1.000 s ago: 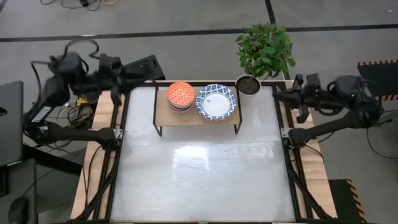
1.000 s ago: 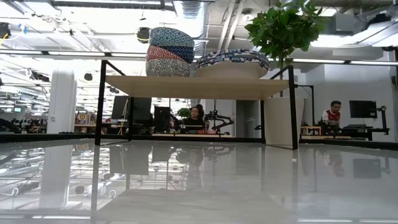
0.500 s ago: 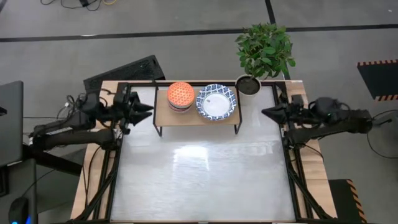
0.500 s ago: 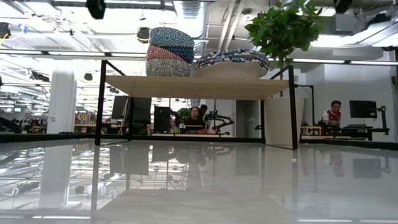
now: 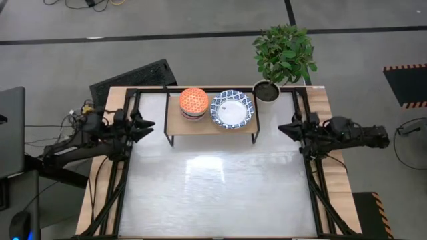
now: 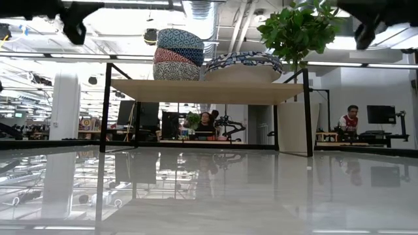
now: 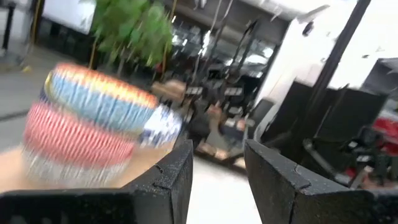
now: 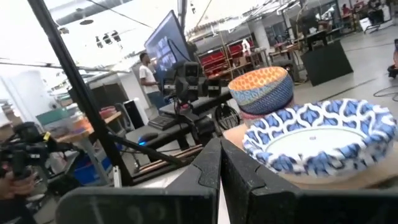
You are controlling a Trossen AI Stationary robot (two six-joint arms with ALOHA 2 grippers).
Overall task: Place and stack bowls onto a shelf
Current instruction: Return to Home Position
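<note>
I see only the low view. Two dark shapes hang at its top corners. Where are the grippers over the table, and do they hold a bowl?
Observer: The high view shows the left gripper at the table's left edge and the right gripper at its right edge, both apart from the shelf.
Operator: And the fingers?
Observer: By the wrist views, left open, right shut, nothing held.
Operator: The top small bowl, what is inside?
Observer: Only an orange-red pattern.

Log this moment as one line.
small-bowl stack: on shelf, left | wide bowls: on shelf, right | left gripper: left table edge, fingers open | right gripper: right table edge, fingers shut
</note>
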